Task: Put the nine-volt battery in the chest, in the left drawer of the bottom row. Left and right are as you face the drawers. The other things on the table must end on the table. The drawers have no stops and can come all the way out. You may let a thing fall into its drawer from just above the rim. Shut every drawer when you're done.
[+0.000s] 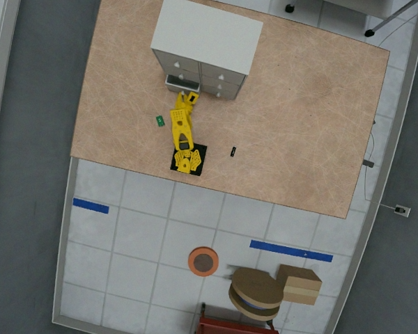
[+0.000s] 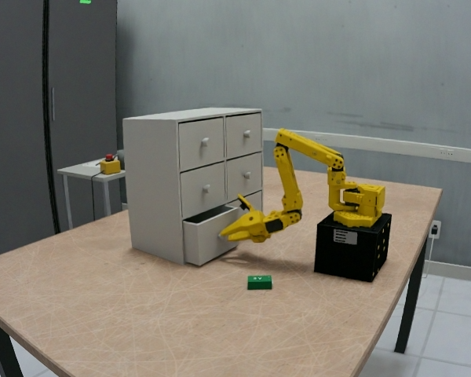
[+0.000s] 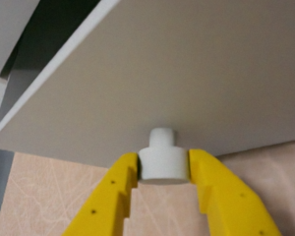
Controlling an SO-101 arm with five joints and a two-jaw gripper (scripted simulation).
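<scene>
The nine-volt battery [image 1: 160, 120] [image 2: 259, 282], green with a white label, lies flat on the table, left of the arm in the top view. The white chest [image 1: 209, 32] [image 2: 152, 182] has two columns of three drawers. Its bottom left drawer [image 1: 173, 88] [image 2: 205, 247] [image 3: 187, 74] is pulled partway out; the part of its inside that shows is dark, and I see nothing in it. The other drawers look shut. My gripper [image 1: 182, 94] [image 2: 221, 236] [image 3: 163, 169] is shut on that drawer's round knob, one finger on each side of it in the wrist view.
A small black thing [image 1: 233, 151] lies on the table right of the arm's black base [image 1: 203, 151] [image 2: 349, 261] in the top view; I cannot make it out in the exterior view. The arm reaches from its base to the chest, passing to the right of the battery in the top view.
</scene>
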